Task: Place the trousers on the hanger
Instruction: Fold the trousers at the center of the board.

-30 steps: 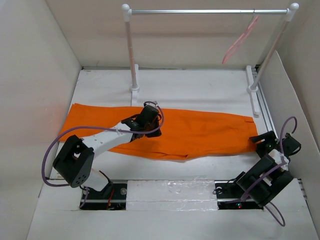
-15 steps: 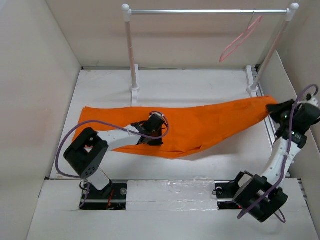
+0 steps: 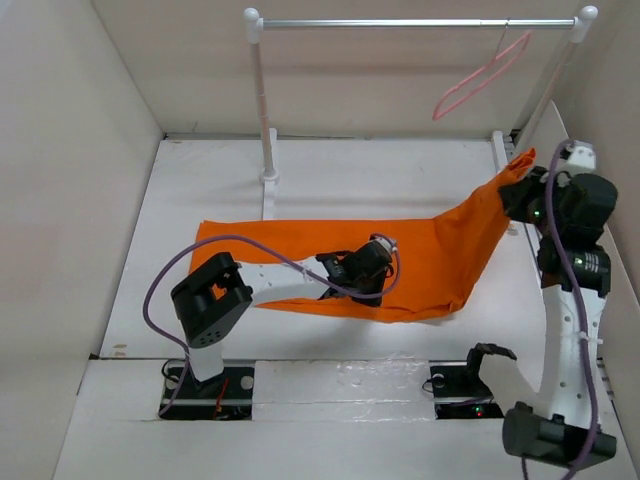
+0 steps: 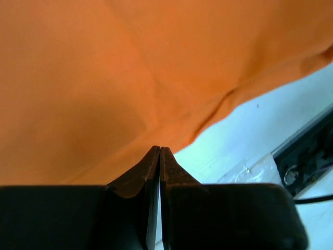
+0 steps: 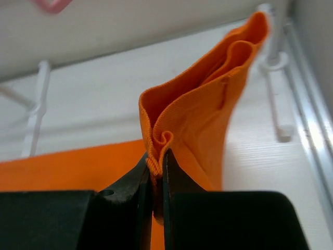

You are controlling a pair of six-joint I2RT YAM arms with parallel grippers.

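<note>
The trousers (image 3: 330, 255) lie across mid-frame, right end raised toward the upper right, below the hanger (image 3: 480, 78). The right gripper (image 5: 155, 161) pinches just a thin fold of that end; cloth weight could pull it free. The left gripper (image 4: 159, 152), jaws closed at centre, may pin cloth and add drag.

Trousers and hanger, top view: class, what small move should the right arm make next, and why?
Probably lift the right gripper higher and back toward the hanger. It is shut on one end of the trousers, raised off the table, but that end sits below the hanger, which hangs on the rail.
</note>
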